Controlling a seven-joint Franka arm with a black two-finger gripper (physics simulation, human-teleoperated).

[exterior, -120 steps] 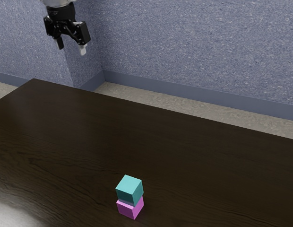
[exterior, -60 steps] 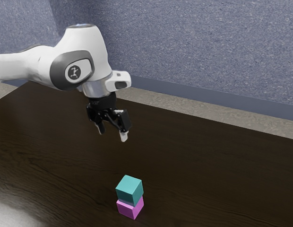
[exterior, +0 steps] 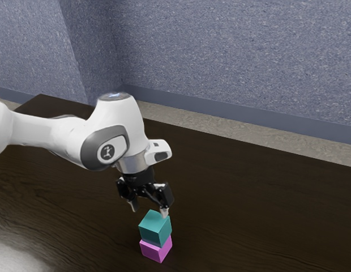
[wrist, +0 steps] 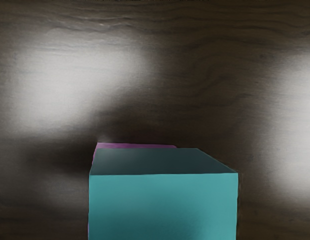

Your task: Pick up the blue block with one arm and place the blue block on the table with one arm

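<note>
Rounded white arm (exterior: 56, 133), grey panel (exterior: 91, 154), round emblem (exterior: 108, 152), silver collar (exterior: 133, 164), black pincer (exterior: 149, 211)

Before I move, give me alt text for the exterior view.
Open black two-finger gripper close over a teal-blue cube, which sits on a pink-purple cube on a dark wooden table. The white robot arm reaches in from the exterior view's left.
</note>
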